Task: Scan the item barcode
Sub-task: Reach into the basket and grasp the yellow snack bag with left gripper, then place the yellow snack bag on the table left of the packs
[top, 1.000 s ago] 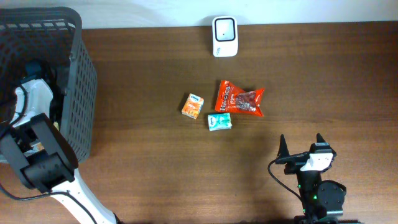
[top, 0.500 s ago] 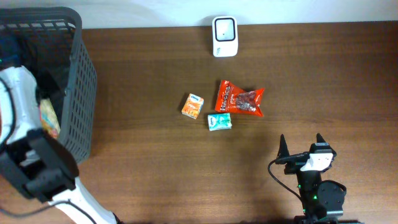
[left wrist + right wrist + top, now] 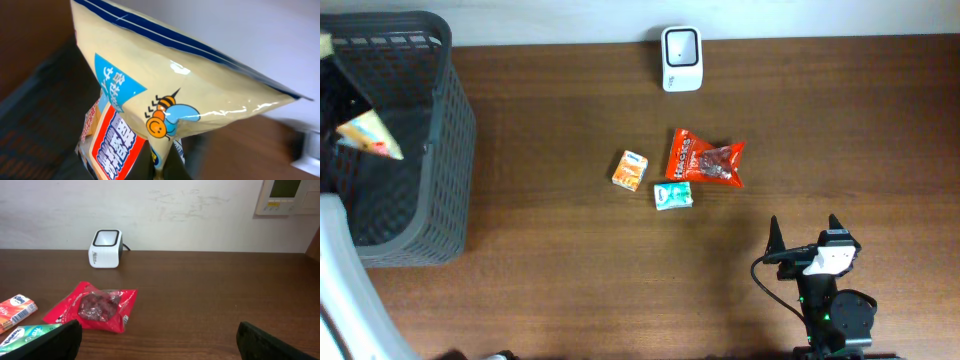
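Observation:
A cream snack bag [image 3: 180, 85] with a blue stripe, a bee cartoon and a red label fills the left wrist view. My left gripper [image 3: 161, 167] is shut on its lower edge. From overhead the bag [image 3: 368, 137] hangs over the left part of the dark basket [image 3: 445, 150]. The white barcode scanner [image 3: 680, 45] stands at the table's far edge and also shows in the right wrist view [image 3: 106, 241]. My right gripper [image 3: 805, 235] rests open near the front right, with nothing between its fingers [image 3: 55, 340].
An orange carton [image 3: 631, 170], a red snack bag [image 3: 705, 158] and a teal pack [image 3: 673, 195] lie mid-table, between the scanner and my right gripper. The white left arm [image 3: 345, 290] crosses the lower left corner.
My left arm has lifted out of the basket, bringing the snack bag up with it. The right arm and the items on the table have not moved.

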### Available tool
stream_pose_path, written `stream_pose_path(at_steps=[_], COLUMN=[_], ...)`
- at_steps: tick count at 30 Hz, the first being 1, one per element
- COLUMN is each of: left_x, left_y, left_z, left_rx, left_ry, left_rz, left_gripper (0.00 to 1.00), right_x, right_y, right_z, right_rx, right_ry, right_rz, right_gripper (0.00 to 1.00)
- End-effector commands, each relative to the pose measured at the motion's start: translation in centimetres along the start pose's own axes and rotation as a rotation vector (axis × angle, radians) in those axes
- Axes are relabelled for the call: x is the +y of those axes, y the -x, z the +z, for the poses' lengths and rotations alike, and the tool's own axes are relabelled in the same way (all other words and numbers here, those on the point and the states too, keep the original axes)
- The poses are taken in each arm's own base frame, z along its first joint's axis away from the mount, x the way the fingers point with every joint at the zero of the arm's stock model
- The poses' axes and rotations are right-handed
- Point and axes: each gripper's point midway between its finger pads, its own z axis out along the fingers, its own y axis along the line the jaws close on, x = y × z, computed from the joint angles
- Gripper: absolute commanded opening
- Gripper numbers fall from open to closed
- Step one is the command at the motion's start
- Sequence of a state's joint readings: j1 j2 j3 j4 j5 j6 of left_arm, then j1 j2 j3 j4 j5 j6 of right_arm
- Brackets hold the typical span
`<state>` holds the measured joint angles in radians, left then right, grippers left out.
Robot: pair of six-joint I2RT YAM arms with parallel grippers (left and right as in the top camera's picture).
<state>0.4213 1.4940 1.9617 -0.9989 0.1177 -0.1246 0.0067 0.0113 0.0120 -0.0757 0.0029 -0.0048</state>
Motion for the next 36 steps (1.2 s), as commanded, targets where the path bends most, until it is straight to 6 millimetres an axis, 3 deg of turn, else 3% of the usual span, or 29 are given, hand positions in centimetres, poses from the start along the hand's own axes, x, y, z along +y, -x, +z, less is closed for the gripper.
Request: stream_pose_path(at_steps=[1,6,11,16,19,24,26,29,32,36], left_x=[-8.7,-15.0,-20.6,-26.4,-29.1,-31.1,-31.1,-30.0,-28.6,-28.5], left_y=[1.1,-0.4,-3.4,-9.2,-13.8,-21.3,-24.3,-27.4,-29.4,-30.3], left_z=[-6.4,-9.5,-9.8,-7.4,-4.5,1.9,4.8,8.7,10.6,10.9], left_rx=[-0.084,-0.064,0.025,0.227,0.379,0.590,0.657,0.700,0.732,0.749], left_ry=[-0.395,-0.635,-0.783,-0.889,-0.905,-0.789,-0.705,-0.552,-0.435,-0.411], left_rz=[0.076,0.155,0.222,0.305,0.363,0.429,0.467,0.533,0.592,0.614], left_gripper=[0.00,0.00,0.00,0.00,0.00,0.00,0.00,0.00,0.00,0.01], right_x=[0.1,0.1,0.1,0.0,0.1,0.1,0.1,0.1,0.1,0.1], right_y=[-0.3,-0.3,-0.3,-0.3,-0.3,-0.3,-0.3,-0.3,-0.3,-0.3], right_z=[0.0,0.0,0.0,0.0,0.0,0.0,0.0,0.0,0.0,0.0], right_rx=[0.007,0.007,0.007,0.007,0.007,0.007,0.007,0.007,0.007,0.007], right_ry=[0.000,0.000,0.000,0.000,0.000,0.000,0.000,0.000,0.000,0.000], right_rz=[-0.007,-0.007,-0.007,-0.007,-0.007,-0.007,-0.007,-0.007,-0.007,-0.007], right_gripper=[0.98,0.98,0.98,0.98,0.98,0.98,0.98,0.99,0.98,0.98])
